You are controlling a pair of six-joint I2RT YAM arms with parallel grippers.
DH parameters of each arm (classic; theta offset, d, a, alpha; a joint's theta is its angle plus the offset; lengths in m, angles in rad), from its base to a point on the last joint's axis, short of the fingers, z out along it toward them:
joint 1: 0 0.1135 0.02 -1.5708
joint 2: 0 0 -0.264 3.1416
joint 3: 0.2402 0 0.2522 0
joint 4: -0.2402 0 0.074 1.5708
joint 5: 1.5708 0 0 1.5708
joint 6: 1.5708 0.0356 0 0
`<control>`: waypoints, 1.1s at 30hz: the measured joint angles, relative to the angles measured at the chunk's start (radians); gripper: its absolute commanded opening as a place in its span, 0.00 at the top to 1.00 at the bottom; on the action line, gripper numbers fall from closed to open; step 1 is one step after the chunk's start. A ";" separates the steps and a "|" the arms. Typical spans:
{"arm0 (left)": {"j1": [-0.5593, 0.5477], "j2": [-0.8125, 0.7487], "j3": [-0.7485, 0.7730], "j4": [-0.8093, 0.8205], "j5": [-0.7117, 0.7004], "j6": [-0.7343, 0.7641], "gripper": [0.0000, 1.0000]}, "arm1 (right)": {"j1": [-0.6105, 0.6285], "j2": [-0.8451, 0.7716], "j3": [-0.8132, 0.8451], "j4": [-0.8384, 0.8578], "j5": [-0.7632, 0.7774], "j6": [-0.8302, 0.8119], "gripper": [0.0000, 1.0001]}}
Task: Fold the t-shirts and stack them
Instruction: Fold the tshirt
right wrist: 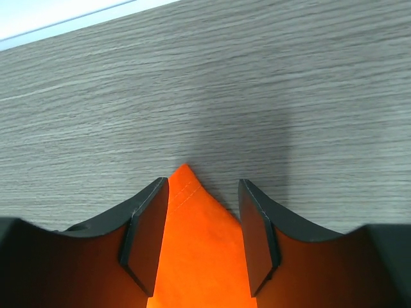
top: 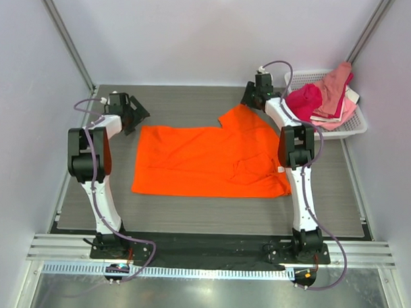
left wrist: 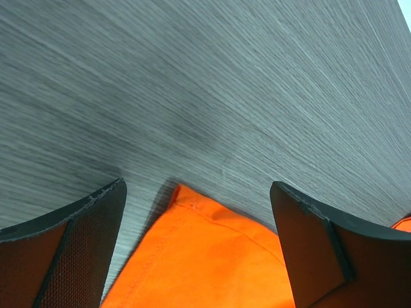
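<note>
A bright orange t-shirt [top: 205, 161] lies spread flat on the grey table. My left gripper [top: 141, 114] hovers at its far left corner, open wide. In the left wrist view that corner [left wrist: 199, 256] lies between the fingers of the left gripper [left wrist: 198, 192], touching neither. My right gripper [top: 248, 100] is at the far right sleeve tip. In the right wrist view the jaws of the right gripper [right wrist: 202, 186] straddle the orange tip [right wrist: 199, 244], narrowed but still apart, with a gap on the right side. More t-shirts, magenta [top: 303, 100], salmon [top: 335, 84] and pale pink [top: 325, 121], are heaped in the basket.
A white lattice basket [top: 355, 122] stands at the back right corner, close to the right arm. Pale walls enclose the table on three sides. Bare table [top: 190, 211] shows in front of the orange shirt.
</note>
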 measured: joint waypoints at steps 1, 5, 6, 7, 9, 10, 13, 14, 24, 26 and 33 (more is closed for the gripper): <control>-0.005 0.003 0.004 0.000 0.000 0.000 0.07 | 0.004 -0.001 -0.003 0.004 0.004 -0.006 0.48; -0.021 0.005 0.006 0.004 -0.002 0.000 0.08 | 0.021 -0.002 -0.004 0.004 0.014 -0.023 0.59; -0.024 0.006 0.006 0.005 -0.002 0.000 0.08 | 0.025 -0.002 -0.004 0.000 0.016 -0.026 0.72; -0.026 0.007 0.007 0.006 -0.002 0.000 0.09 | 0.030 -0.002 -0.004 -0.004 0.023 -0.034 0.77; -0.028 0.012 0.012 0.007 -0.002 0.000 0.10 | 0.036 -0.002 -0.001 -0.023 0.032 -0.038 0.91; -0.028 0.016 0.017 0.008 0.000 0.000 0.12 | 0.039 -0.002 0.000 -0.029 0.038 -0.040 0.94; -0.029 0.028 0.031 0.011 0.005 0.000 0.14 | 0.041 -0.002 0.000 -0.035 0.058 -0.037 0.99; -0.029 0.033 0.036 0.013 0.006 0.000 0.15 | 0.041 -0.002 0.000 -0.036 0.066 -0.037 0.99; -0.028 0.090 0.100 0.005 0.033 0.000 0.41 | 0.034 -0.002 -0.001 -0.036 0.173 -0.020 0.99; -0.028 0.092 0.103 -0.001 0.034 0.000 0.44 | 0.029 -0.002 -0.005 -0.030 0.183 -0.014 0.99; -0.018 0.047 0.022 0.028 0.038 -0.007 0.44 | 0.008 -0.015 -0.027 -0.024 0.188 0.002 0.99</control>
